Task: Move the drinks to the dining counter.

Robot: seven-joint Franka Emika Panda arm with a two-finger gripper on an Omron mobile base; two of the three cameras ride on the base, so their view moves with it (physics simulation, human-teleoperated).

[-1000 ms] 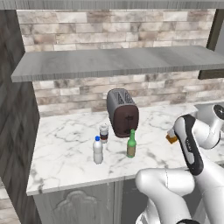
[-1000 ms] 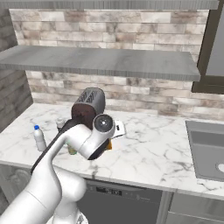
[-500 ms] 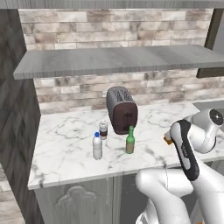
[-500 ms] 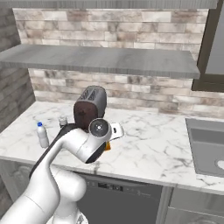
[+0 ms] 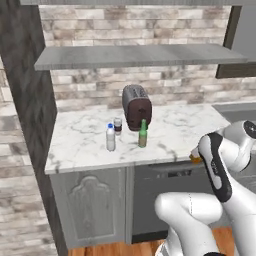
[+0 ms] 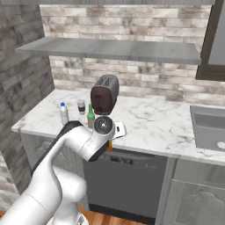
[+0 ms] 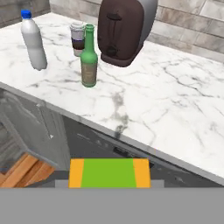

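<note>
Gripping the orange carton between its fingers, the robot's gripper hangs off the near edge of the marble surface, the carton lifted clear so it can travel to the dining counter. The carton's green and orange top sits at the bottom of the hand view, clamped and carried. On the surface beyond, three drinks wait in a loose cluster: the green glass bottle nearest, the dark cup just behind it, the water bottle to the left. The toaster stands behind them against the brick wall.
</note>
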